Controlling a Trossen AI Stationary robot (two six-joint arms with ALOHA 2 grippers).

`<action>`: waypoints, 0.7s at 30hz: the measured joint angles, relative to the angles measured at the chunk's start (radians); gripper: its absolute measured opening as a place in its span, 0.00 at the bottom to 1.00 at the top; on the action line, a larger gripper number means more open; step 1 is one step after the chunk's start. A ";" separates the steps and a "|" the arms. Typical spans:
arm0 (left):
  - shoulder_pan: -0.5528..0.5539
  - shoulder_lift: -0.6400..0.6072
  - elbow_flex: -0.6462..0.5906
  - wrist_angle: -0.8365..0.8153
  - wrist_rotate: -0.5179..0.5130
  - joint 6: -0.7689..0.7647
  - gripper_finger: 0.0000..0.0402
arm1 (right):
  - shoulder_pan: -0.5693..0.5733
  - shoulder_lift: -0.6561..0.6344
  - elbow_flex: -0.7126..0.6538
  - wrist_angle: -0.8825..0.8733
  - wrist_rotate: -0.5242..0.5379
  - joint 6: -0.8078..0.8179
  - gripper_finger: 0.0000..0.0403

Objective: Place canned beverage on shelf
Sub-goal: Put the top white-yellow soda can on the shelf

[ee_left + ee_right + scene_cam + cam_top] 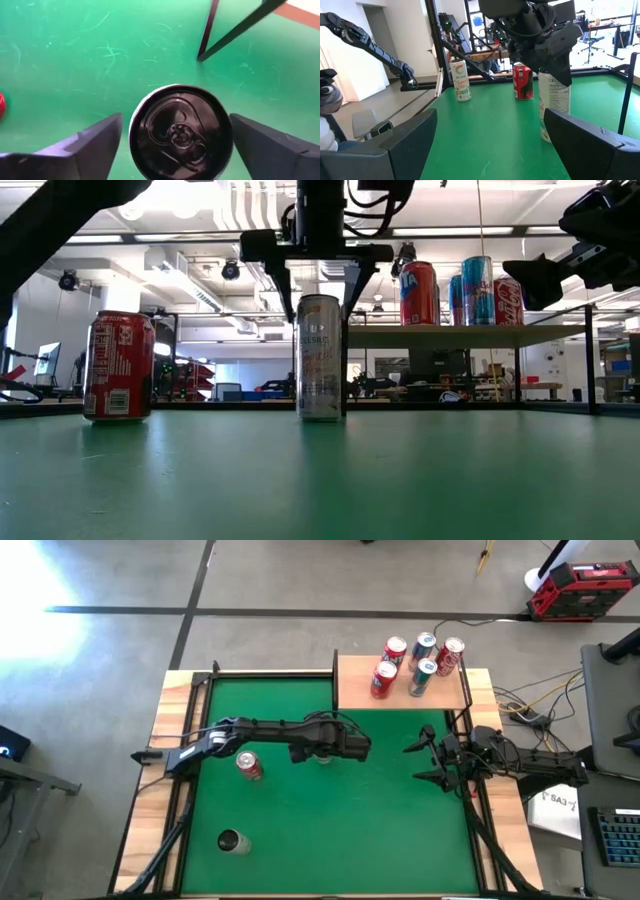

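Note:
A tall silver canned beverage (320,358) stands upright on its base on the green mat (300,830), near the middle of the table. My left gripper (320,308) hangs over it, pointing steeply down and open. Its two fingers (95,137) flank the can's upper part, with a narrow gap showing on each side around the dark lid (180,132). The shelf (355,688), a light-wood board on black rails at the far right, carries several cans (415,665). My right gripper (420,760) waits open and level at the table's right edge.
A red can (249,765) stands on the mat left of the silver one. Another can (233,842) stands toward the near left corner. Black shelf legs (207,30) reach the mat just beyond the silver can. Free mat lies in the near right part.

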 joint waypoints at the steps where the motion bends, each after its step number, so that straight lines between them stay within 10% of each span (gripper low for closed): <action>1: -0.001 0.000 0.003 0.000 0.000 0.018 0.89 | 0.000 0.000 0.000 0.000 0.000 0.000 0.89; 9: -0.025 0.000 0.033 -0.008 0.009 0.423 0.97 | 0.000 0.000 0.000 0.000 0.000 0.000 0.89; 21: -0.024 0.000 0.024 -0.008 0.007 0.462 0.78 | 0.000 0.000 0.000 0.000 0.000 0.000 0.89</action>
